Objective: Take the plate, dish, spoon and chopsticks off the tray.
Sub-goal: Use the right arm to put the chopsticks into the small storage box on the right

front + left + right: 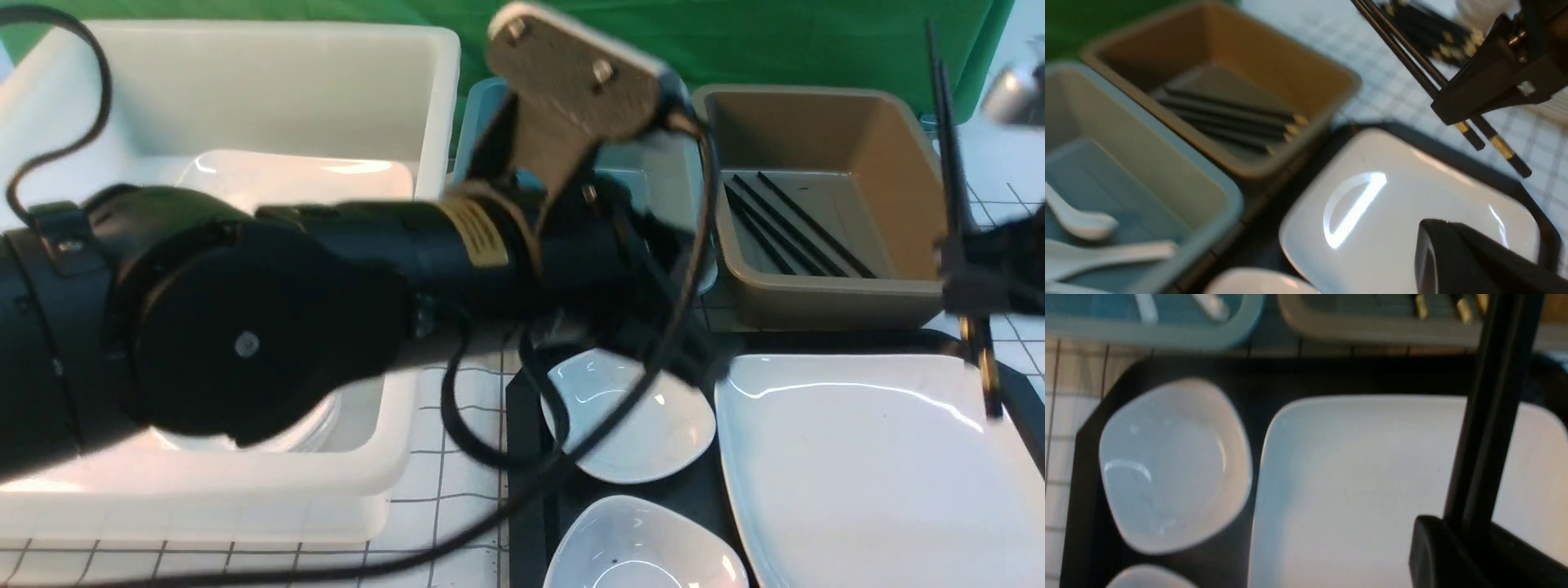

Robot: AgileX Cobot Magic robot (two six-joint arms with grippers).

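Note:
The large white plate point(857, 465) lies on the right of the black tray point(531, 490). Two small white dishes point(633, 420) point(645, 547) sit on the tray's left side. At the far right my right gripper point(971, 290) is shut on the black chopsticks point(951, 147). It holds them nearly upright, with their gold-banded ends down over the plate's right edge. In the right wrist view the chopsticks point(1490, 416) rise from that gripper point(1457, 535). My left gripper point(1427, 228) is shut and empty above the plate point(1372, 228). White spoons point(1077, 222) lie in the blue tub point(1167, 175).
A brown tub point(824, 286) holding several black chopsticks stands just behind the tray. A big white tub point(245, 82) with plates is at the left. My left arm point(245, 318) crosses in front of the white and blue tubs. The table has a grid pattern.

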